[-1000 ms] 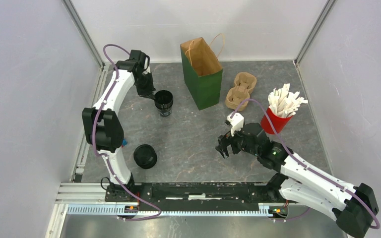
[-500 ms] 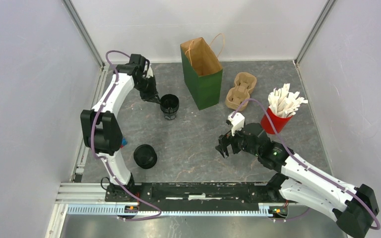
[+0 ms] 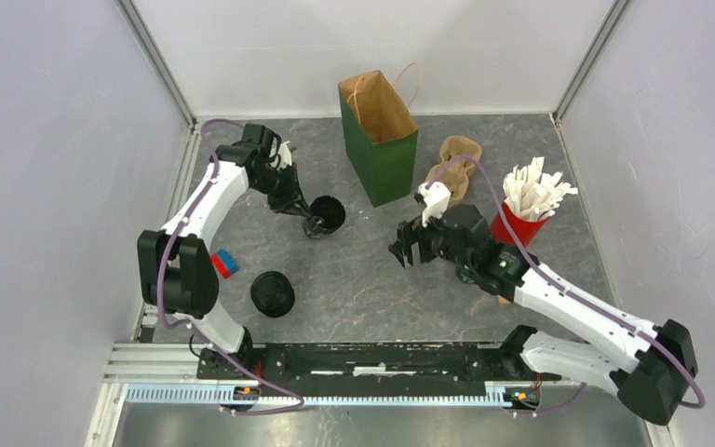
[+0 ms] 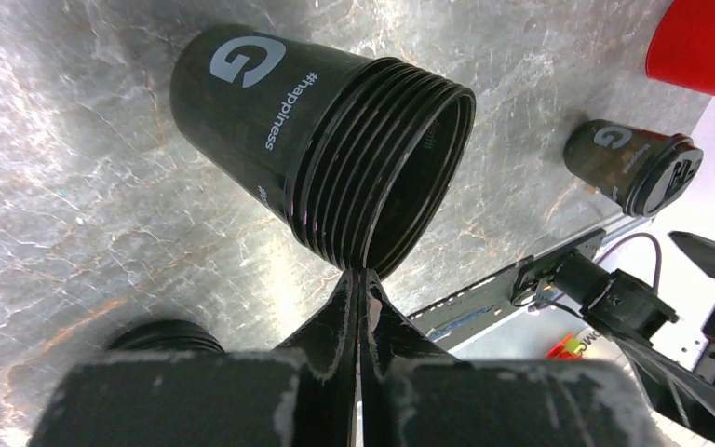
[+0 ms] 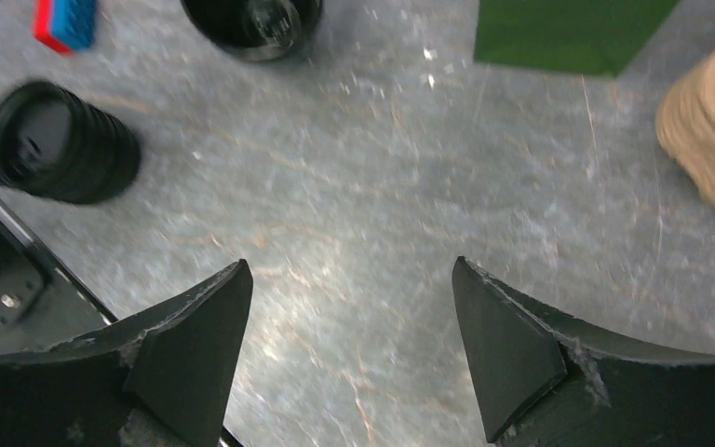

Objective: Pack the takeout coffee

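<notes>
Your left gripper is pinched tight on the rim of the lidless black cup, which tilts near the green paper bag. The cup looks light and thin-walled, so hold the rim gently. Your right gripper hangs spread wide, holding nothing.

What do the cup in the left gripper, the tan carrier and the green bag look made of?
The cup pinched by the left gripper: black, glossy, white print; coated paper or plastic, the sheen leaves it open. The tan carrier: matte, rough, rounded walls, likely moulded pulp. The green bag: brown inside, creased flat sides, likely paper.
</notes>
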Controlling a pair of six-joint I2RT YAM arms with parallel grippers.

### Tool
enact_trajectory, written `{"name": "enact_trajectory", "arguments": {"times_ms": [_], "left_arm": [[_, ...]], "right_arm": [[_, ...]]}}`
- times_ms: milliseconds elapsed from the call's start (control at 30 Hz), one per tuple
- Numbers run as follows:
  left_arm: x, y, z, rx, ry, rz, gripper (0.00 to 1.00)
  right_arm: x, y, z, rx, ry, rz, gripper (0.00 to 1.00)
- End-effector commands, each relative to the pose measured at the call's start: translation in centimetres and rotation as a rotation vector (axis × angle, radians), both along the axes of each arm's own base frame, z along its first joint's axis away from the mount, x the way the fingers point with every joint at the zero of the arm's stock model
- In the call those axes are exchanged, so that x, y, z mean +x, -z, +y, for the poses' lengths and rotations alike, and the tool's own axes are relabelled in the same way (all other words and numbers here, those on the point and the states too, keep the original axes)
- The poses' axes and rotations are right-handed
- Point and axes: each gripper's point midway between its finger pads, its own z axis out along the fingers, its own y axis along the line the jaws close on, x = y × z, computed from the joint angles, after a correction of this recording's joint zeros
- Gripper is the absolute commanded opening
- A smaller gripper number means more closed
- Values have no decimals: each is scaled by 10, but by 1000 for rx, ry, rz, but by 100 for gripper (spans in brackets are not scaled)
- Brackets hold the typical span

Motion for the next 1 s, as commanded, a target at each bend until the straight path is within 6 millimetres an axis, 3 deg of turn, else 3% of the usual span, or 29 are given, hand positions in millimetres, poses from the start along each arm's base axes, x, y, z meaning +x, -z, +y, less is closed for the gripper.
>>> {"name": "enact_trajectory", "arguments": {"times_ms": [0,100,233,533,967], "left_arm": [[-7,-10,-9,-56,-24,-37,2],[-6,-9,-5,-37,-40,-56,2],[4,-10,-3,-27,-71,-93,2],[16,-2,2,-3,-87,-95,2],[19,4,7,9,-80,-95,2]], "right_arm": [[25,-52,32,99,18,-86,83],[39,-62,51,90,20,-116,80],[60,-61,79,68,14,-142,75],[104,-18,123,38,78,-151,67],[124,4,150,90,128,-106,41]]}}
